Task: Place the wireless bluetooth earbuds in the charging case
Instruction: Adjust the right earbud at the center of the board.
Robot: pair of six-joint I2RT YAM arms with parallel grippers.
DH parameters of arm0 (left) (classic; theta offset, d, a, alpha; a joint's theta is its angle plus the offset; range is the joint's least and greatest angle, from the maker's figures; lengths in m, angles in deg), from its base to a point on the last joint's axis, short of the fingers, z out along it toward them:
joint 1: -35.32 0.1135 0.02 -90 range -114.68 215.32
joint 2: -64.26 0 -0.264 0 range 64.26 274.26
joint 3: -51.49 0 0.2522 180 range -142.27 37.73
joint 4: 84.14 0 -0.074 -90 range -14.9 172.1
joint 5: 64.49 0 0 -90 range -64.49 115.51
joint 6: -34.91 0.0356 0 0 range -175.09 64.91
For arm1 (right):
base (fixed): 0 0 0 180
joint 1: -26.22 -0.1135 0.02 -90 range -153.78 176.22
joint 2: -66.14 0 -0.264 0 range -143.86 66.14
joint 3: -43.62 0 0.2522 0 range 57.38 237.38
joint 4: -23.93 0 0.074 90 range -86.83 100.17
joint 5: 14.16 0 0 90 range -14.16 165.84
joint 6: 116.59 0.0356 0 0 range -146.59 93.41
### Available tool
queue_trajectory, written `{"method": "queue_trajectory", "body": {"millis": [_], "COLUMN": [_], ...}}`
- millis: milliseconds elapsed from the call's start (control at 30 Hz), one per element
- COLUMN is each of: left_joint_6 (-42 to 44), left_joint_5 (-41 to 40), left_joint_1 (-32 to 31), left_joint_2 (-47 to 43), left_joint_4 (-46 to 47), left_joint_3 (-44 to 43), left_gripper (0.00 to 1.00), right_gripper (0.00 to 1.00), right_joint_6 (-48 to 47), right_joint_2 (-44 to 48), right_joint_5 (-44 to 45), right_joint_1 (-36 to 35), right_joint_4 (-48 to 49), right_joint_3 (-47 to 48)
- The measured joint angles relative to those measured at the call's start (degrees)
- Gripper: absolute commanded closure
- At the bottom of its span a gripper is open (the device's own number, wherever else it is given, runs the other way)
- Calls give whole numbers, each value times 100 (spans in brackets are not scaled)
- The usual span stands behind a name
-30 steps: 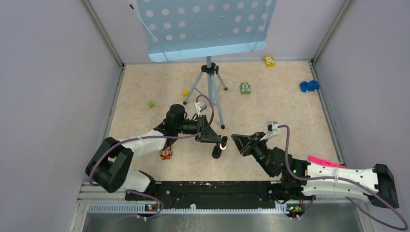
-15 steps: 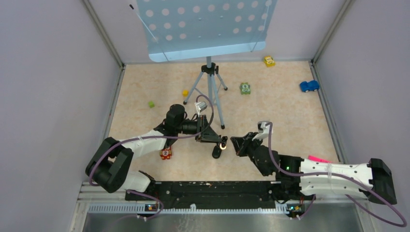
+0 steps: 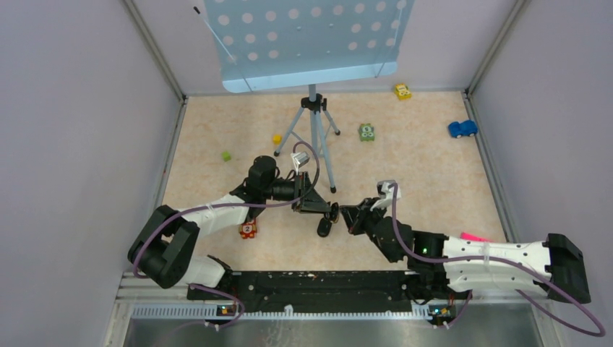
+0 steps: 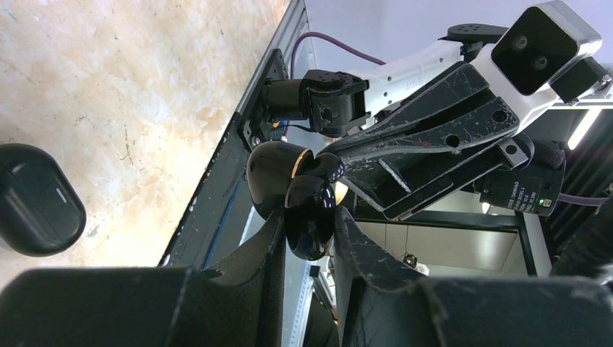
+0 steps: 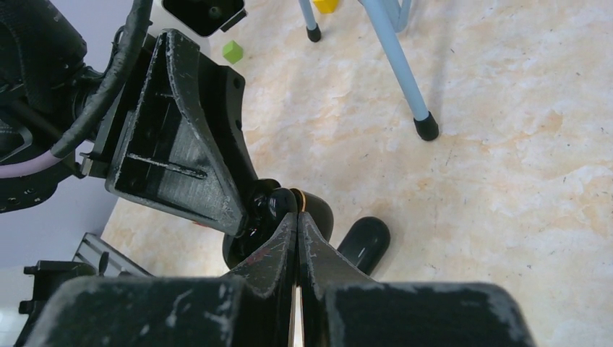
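Right arm has swung in to meet the left, which looks like a hand-off rather than an insertion yet.
The left gripper [image 3: 327, 210] is clamped narrowly on a glossy, gold-rimmed black nub I take for an earbud [image 4: 309, 217], held off the table [image 3: 405, 166]. Just beside it lies the charging case [image 3: 324, 228], a matte oval that looks closed from here, its inside hidden. The right gripper [image 5: 297, 217], further right a second ago, now has its fingers pinched almost together against that earbud; whether it grips, I can't tell.
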State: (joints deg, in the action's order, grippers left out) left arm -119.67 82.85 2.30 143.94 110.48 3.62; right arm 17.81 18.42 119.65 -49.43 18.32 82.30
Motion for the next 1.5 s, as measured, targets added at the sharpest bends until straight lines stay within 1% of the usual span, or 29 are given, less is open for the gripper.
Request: {"method": "queue_trajectory", "body": {"millis": [500,700,833,967,1100,1300,1500], "left_joint_6": [-2,-2,-2,-2,-2,-4,-7], "left_joint_5": [-22,-22,-22,-22,-20,-20,-20], "left_joint_1": [4,4,4,4,4,4,4], "left_joint_2": [0,0,0,4,35,46,46], "left_joint_4": [-4,-2,0,2,11,15,20], "left_joint_3": [2,0,0,0,0,0,0], "left_gripper": [100,100,100,100,100,100,100], "right_gripper": [100,100,100,100,100,100,100], "right_joint_6": [-63,-39,-37,-22,68,79,-28], "right_joint_2": [-35,367,767,885,706,-188,-304], "right_joint_5": [-214,-219,-68,151,361,457,409], "right_joint_1": [0,0,0,0,0,0,0], "right_joint_4": [-17,-98,-103,-208,-326,-555,-518], "right_joint_3": [0,-17,-20,-20,-17,229,328]}}
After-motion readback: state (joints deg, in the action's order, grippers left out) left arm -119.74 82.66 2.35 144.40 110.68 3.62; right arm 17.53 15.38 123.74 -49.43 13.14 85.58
